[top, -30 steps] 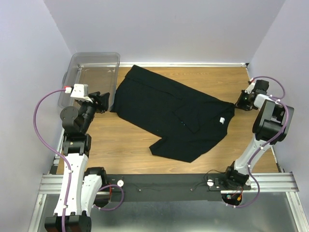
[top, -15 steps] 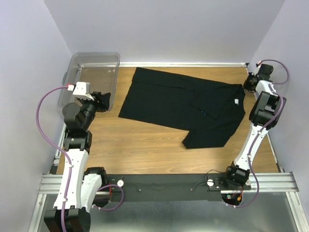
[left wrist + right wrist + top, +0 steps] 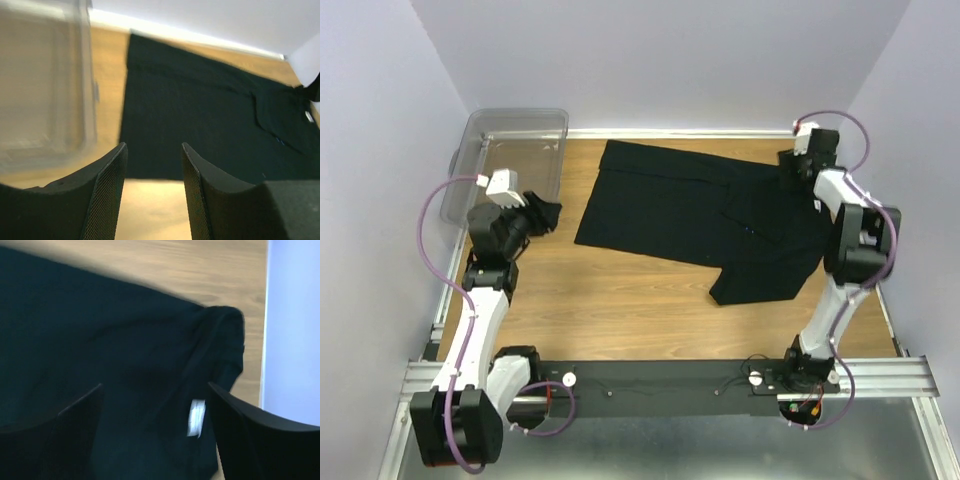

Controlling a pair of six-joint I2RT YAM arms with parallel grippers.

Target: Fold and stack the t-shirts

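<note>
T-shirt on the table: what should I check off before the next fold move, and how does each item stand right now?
1. Right gripper free of cloth: ok. Its jaws stand wide above the t-shirt, with nothing pinched.
2. Left gripper empty: ok. It is open with nothing between the fingers.
3. T-shirt lying flat: not ok. A flap is doubled over near the neck tag, and the corner beyond it is bunched.
4. T-shirt wholly on the table: ok. No edge hangs off.
5. Left gripper apart from the clear bin: ok. It is beside the bin's near corner, not touching.
</note>
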